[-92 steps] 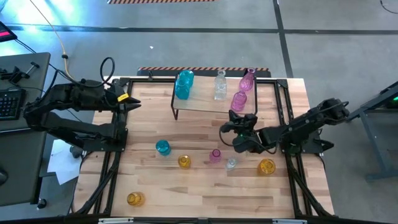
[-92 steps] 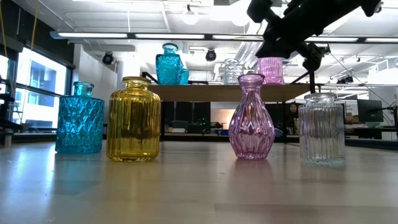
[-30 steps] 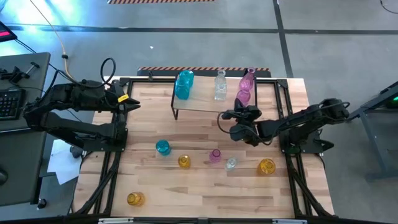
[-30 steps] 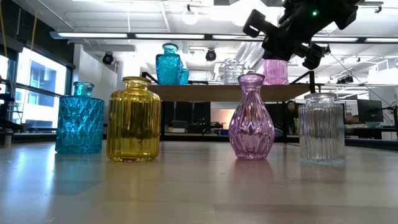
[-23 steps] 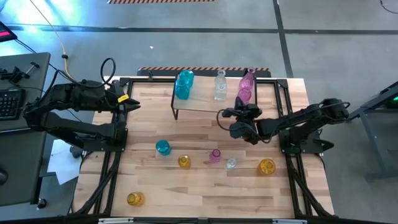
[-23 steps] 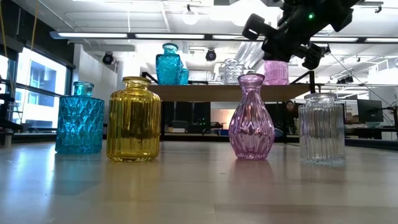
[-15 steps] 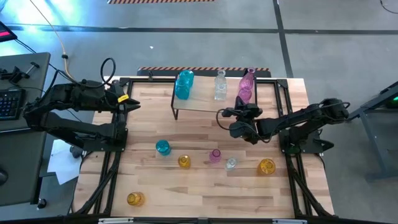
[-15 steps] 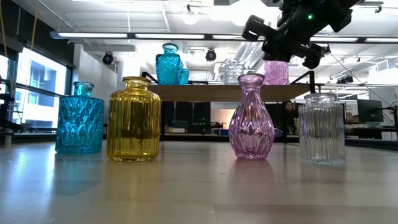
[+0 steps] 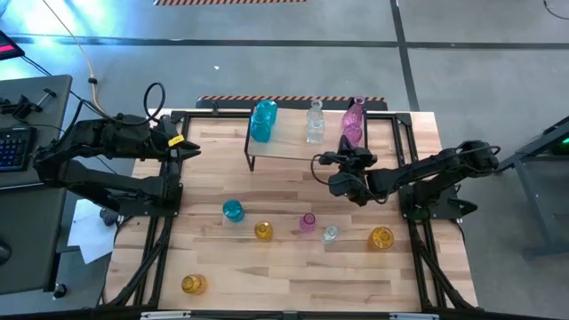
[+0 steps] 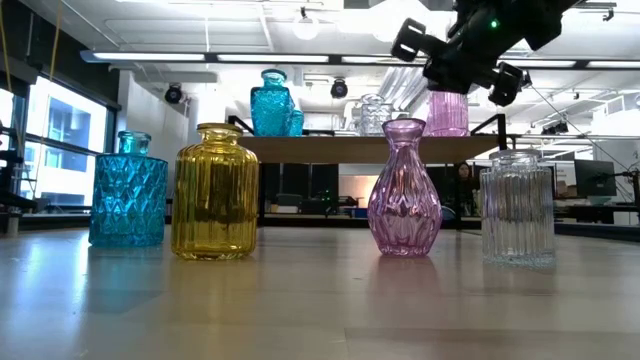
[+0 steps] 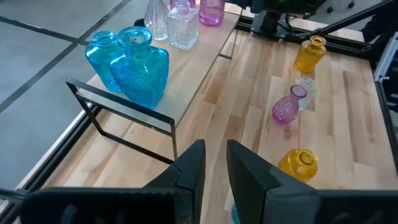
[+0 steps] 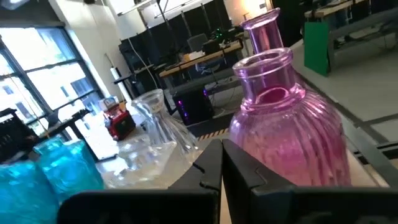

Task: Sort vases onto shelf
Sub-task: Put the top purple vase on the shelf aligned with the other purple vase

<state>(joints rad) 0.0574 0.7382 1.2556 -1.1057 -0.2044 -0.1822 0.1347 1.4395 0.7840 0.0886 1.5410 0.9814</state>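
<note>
The right gripper, fingers pressed together and holding nothing, sits at the shelf's right end just beside a pink vase standing there. Teal and clear vases share the shelf; others stand on the table. The left gripper waits far left, fingers narrowly parted and empty.

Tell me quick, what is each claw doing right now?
Left gripper: slightly open, holding nothing, parked at the table's left side.
Right gripper: shut and empty, just in front of the pink vase on the shelf.
</note>
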